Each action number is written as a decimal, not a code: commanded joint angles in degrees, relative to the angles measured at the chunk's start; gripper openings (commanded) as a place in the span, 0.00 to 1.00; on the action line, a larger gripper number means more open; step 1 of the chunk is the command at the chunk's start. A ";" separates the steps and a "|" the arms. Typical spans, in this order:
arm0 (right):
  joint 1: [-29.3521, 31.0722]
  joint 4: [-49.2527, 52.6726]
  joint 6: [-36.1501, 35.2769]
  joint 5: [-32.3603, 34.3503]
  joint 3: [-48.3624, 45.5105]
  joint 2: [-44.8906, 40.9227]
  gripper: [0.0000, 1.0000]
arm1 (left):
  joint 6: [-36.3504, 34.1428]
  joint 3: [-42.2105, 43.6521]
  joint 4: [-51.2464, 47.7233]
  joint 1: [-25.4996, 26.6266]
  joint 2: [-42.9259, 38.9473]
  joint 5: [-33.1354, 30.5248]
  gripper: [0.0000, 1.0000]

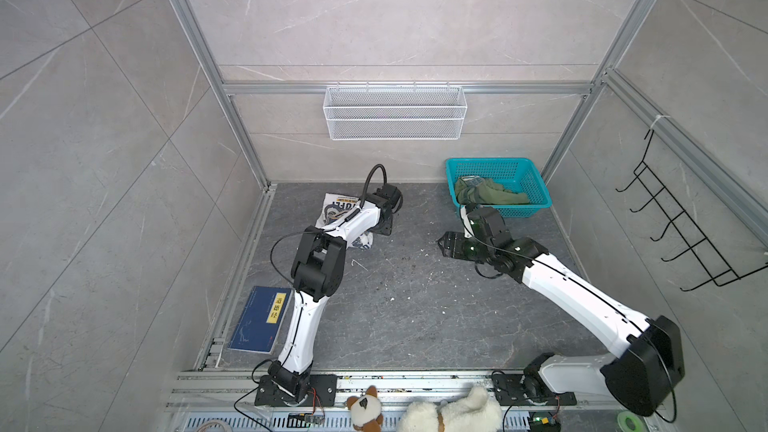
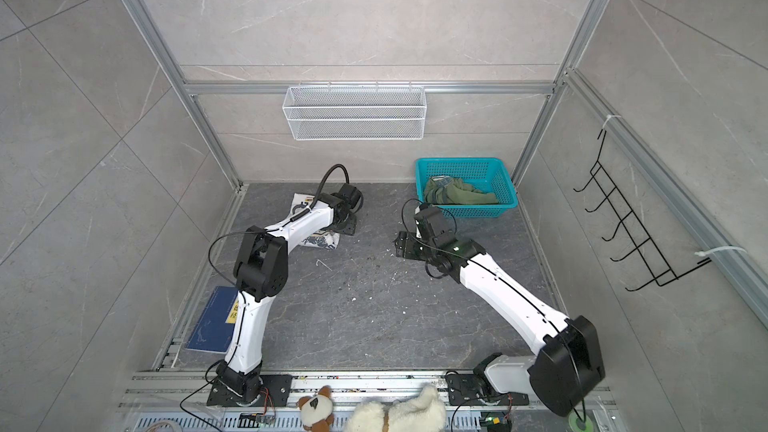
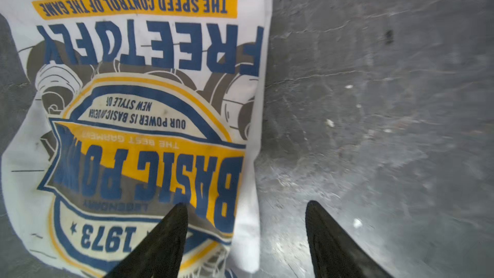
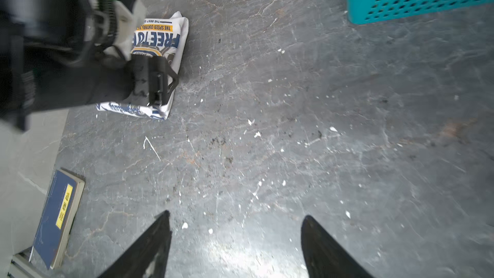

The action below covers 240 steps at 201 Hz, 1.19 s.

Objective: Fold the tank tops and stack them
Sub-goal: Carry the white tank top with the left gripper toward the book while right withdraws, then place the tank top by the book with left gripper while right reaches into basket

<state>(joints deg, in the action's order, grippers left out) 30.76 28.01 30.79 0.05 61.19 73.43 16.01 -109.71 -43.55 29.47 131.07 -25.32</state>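
**A:** From the left, what is there?

**B:** A book (image 1: 259, 320) lies at the left edge of the tabletop (image 1: 415, 305), well apart from the work. Farther back, the white top (image 1: 334, 204) lies folded flat, print up. The left pincer (image 3: 246, 203) hangs over its edge, jaws wide, gripping nothing. One finger is over the cloth, the other over bare tabletop.

**A:** And rightward?

**B:** The right pincer (image 4: 236, 213) is above bare tabletop, also spread wide and empty. Behind it, the green top (image 1: 492, 196) sits crumpled in the basket (image 1: 524, 212).

**A:** So what could go wrong?

**B:** Two things, most likely. The left finger is so near the fold that a low sweep could catch the hem and drag the fold open. And the green top is bunched, so a pinch may take only a strap or one layer. Then it would come out twisted, or the light basket could be hauled along or tip. Laid carelessly on the white top, it could also shove that one askew.
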 commanded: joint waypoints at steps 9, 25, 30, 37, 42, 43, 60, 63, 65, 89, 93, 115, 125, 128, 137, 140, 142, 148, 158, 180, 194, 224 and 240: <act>0.02 3.59 -1.60 1.02 -3.45 -5.47 0.78 | -3.49 -6.50 -3.63 -0.69 4.18 -9.40 0.66; 0.00 4.91 -1.73 1.24 -4.92 -7.56 0.78 | -4.08 -8.38 -4.17 -1.43 6.46 -10.50 0.60; 0.00 5.25 -1.70 1.37 -5.29 -8.19 0.78 | -4.23 -8.65 -4.20 -1.92 6.86 -10.20 0.58; 0.00 5.83 -1.78 1.56 -5.78 -9.04 0.78 | -4.32 -8.95 -4.35 -2.55 7.32 -10.10 0.55; 0.00 6.34 -1.84 1.68 -6.04 -9.60 0.78 | -4.48 -8.90 -4.34 -3.00 7.61 -10.14 0.54; 0.00 6.39 -1.81 1.78 -6.11 -9.70 0.78 | -4.53 -8.88 -4.35 -3.10 7.62 -10.16 0.53; 0.00 8.07 -1.83 2.15 -6.68 -11.67 0.78 | -5.94 -8.25 -3.41 -5.00 8.21 -10.70 0.50; 0.00 8.36 -1.88 2.25 -6.77 -11.94 0.78 | -6.13 -8.28 -3.31 -5.49 8.36 -10.71 0.50; -0.05 8.55 -1.87 2.32 -6.89 -12.20 0.78 | -6.22 -8.29 -3.37 -5.70 8.45 -10.71 0.49; 0.03 10.52 -2.17 3.22 -7.14 -14.04 0.78 | -8.41 -8.41 -2.65 -8.97 8.62 -9.99 0.47; 0.04 10.78 -2.14 3.28 -7.14 -14.22 0.78 | -8.95 -8.42 -2.45 -9.40 8.64 -10.13 0.47; 0.02 11.55 -2.13 3.79 -7.49 -14.72 0.78 | -11.02 -8.61 -1.21 -12.74 8.49 -10.39 0.47; 0.00 11.99 -1.96 3.95 -7.57 -14.79 0.78 | -12.15 -8.67 -0.30 -14.38 8.55 -10.15 0.47; 0.04 12.06 -1.96 3.95 -7.58 -14.80 0.78 | -12.54 -8.68 0.02 -14.87 8.59 -10.04 0.47; 0.00 12.15 -1.83 4.10 -7.87 -15.10 0.78 | -13.79 -9.03 0.74 -16.05 8.97 -9.67 0.47; 0.02 12.20 -1.81 4.20 -7.94 -15.19 0.78 | -14.09 -9.34 0.58 -16.41 9.20 -9.68 0.47; 0.05 12.23 -1.72 4.28 -8.00 -15.23 0.78 | -14.21 -9.55 0.53 -16.61 9.32 -9.84 0.47; 0.01 12.37 -1.63 4.48 -8.08 -15.48 0.79 | -14.62 -10.24 0.48 -17.17 9.68 -10.12 0.47; 0.00 12.70 -1.61 4.96 -8.00 -15.80 0.78 | -15.05 -10.86 0.31 -17.73 9.91 -9.55 0.48; -0.21 13.91 -2.42 8.63 -7.07 -16.25 0.80 | -13.74 -10.93 -0.52 -17.57 8.27 -6.91 0.54; -1.77 14.52 -3.65 11.41 -5.35 -15.29 0.83 | -11.87 -10.28 -1.38 -16.64 5.75 -6.07 0.61; -7.81 12.64 -7.48 13.88 1.33 -7.56 0.84 | -3.39 -10.27 -7.82 -15.69 -3.50 -2.05 0.69; -9.99 9.83 -8.60 15.96 5.37 -1.48 0.85 | 1.10 -5.06 -7.26 -15.40 -10.90 4.04 0.71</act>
<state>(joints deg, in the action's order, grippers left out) 23.40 41.39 25.78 11.00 60.82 64.93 8.86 -118.08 -47.57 13.08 135.28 -29.06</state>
